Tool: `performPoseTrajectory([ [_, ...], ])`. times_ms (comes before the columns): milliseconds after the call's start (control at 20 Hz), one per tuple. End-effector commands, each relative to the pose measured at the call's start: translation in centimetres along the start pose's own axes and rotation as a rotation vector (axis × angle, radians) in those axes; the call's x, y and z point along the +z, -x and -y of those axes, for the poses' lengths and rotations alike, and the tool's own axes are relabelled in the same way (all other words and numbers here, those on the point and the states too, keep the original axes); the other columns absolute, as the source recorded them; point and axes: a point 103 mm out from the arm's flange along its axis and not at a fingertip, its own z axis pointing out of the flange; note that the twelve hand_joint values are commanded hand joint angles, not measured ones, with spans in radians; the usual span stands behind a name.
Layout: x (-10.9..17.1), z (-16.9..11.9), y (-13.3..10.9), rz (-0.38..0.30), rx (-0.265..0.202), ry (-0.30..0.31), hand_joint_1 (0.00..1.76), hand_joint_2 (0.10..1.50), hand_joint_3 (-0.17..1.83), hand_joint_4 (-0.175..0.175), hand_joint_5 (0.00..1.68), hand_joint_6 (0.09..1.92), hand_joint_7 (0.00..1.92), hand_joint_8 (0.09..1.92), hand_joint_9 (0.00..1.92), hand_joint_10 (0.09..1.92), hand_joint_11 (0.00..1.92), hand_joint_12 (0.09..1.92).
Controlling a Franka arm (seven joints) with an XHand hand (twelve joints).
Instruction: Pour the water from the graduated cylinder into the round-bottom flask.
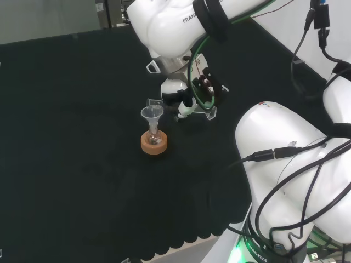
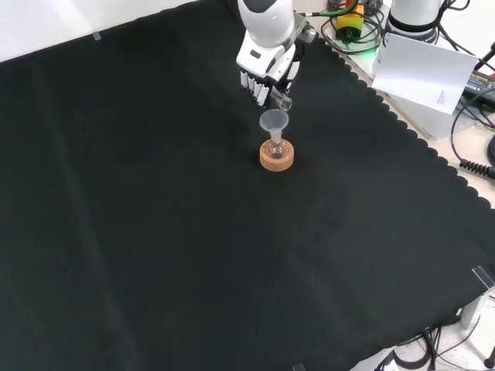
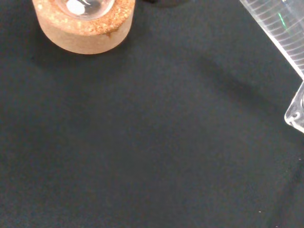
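Hand tipping the cylinder over the funnel

I see the black and white hand (image 2: 267,73) curled round the clear plastic graduated cylinder (image 2: 283,100), tilted, its mouth just above the clear funnel (image 2: 273,121) in the small round-bottom glass flask (image 2: 276,149) on its cork ring stand (image 2: 276,159), mid-tabletop (image 2: 155,232).

Round-bottom flask (image 2: 277,150) – small, clear, upright on cork ring stand (image 2: 276,161), clear funnel (image 2: 274,122) in neck. Graduated cylinder (image 2: 281,100) – clear, tipped, mouth just at funnel's 1 o'clock, front view.
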Motion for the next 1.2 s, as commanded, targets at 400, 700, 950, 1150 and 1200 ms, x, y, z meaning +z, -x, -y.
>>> performPoseTrajectory([
  [400, 0.17, 1.34, 2.85, 0.024, 0.070, -0.026, 1.15, 1.10, 0.08, -0.175, 0.95, 1.07, 1.23, 0.35, 1.41, 0.09, 1.20, 0.76],
  [700, 0.11, 1.35, 2.57, 0.056, 0.069, -0.037, 1.15, 1.10, 0.08, -0.175, 0.95, 1.08, 1.23, 0.35, 1.41, 0.09, 1.20, 0.76],
  [950, 0.06, 1.30, 2.54, 0.076, 0.071, -0.044, 1.15, 1.10, 0.08, -0.175, 0.95, 1.08, 1.23, 0.34, 1.41, 0.09, 1.20, 0.76],
  [1150, 0.05, 1.32, 2.52, 0.102, 0.066, -0.041, 1.15, 1.10, 0.09, -0.175, 0.95, 1.08, 1.23, 0.34, 1.41, 0.09, 1.20, 0.76],
  [1200, 0.05, 1.32, 2.50, 0.112, 0.069, -0.042, 1.15, 1.10, 0.09, -0.175, 0.95, 1.08, 1.23, 0.34, 1.41, 0.09, 1.20, 0.76],
])
